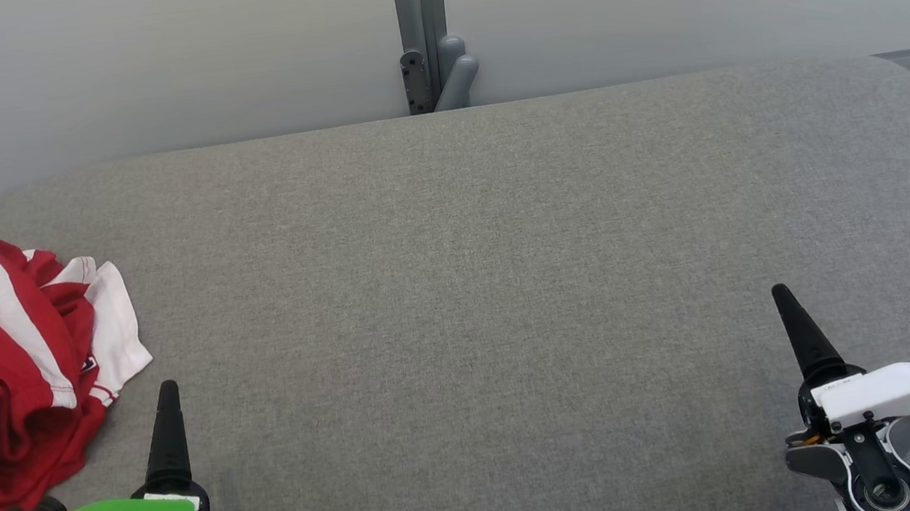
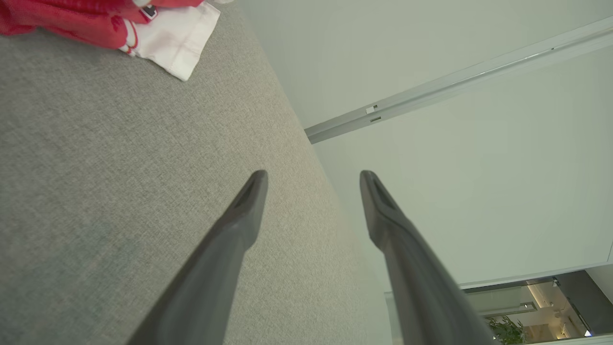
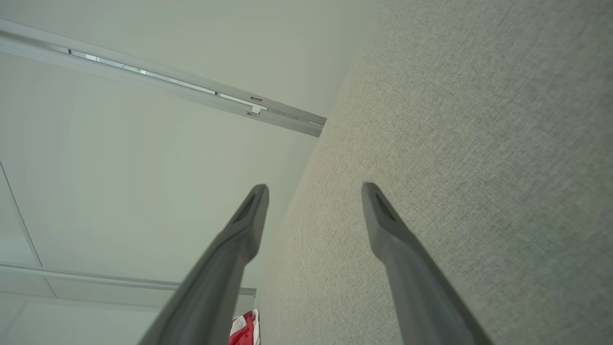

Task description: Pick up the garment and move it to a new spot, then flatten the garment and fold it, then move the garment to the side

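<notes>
Fingers (image 2: 239,225) spread wide on left gripper (image 2: 313,178) and right gripper (image 3: 314,189), both empty; crumpled garment (image 1: 15,365), maybe a jersey, sits near the left.

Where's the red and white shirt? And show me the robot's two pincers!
red and white shirt (image 1: 3,374), head view, on its crumpled red middle.
left pincer (image 2: 313,175), left wrist view, midway between its open fingertips.
right pincer (image 3: 315,187), right wrist view, midway between its open fingertips.

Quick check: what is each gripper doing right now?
Left gripper: open, holding nothing.
Right gripper: open, holding nothing.
</notes>
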### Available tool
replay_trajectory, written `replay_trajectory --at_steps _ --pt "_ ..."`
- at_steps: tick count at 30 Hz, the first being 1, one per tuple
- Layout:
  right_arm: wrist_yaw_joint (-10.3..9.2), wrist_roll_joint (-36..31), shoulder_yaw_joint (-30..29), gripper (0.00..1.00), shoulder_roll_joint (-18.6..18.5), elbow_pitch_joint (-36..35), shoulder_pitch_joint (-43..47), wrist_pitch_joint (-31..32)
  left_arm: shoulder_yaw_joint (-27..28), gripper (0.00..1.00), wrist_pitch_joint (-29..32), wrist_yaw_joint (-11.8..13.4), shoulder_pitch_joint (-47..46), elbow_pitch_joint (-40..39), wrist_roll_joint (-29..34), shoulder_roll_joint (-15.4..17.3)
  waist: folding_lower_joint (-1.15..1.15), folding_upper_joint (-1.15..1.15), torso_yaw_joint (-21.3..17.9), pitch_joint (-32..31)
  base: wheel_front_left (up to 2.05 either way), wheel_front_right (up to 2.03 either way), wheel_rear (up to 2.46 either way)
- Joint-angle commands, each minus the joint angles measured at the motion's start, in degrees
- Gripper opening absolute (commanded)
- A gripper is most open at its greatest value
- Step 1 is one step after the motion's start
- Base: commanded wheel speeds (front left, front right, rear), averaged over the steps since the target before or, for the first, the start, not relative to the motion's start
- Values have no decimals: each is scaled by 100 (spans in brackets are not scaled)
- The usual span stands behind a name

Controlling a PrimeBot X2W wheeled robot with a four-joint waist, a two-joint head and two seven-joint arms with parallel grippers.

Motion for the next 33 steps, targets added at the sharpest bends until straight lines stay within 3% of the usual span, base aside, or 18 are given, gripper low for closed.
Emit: replay_trajectory --at_steps 1,33 --pt "2 -220 29 100 -43 -86 -155 -64 -1 100 -54 -5 -150 -76 245 58 0 0 0 1 0 0 0" --pt "3 -2928 385 100 -103 237 -316 -734 -134 100 -715 159 -210 382 3177 43 0 0 -7 70 0 0 0"
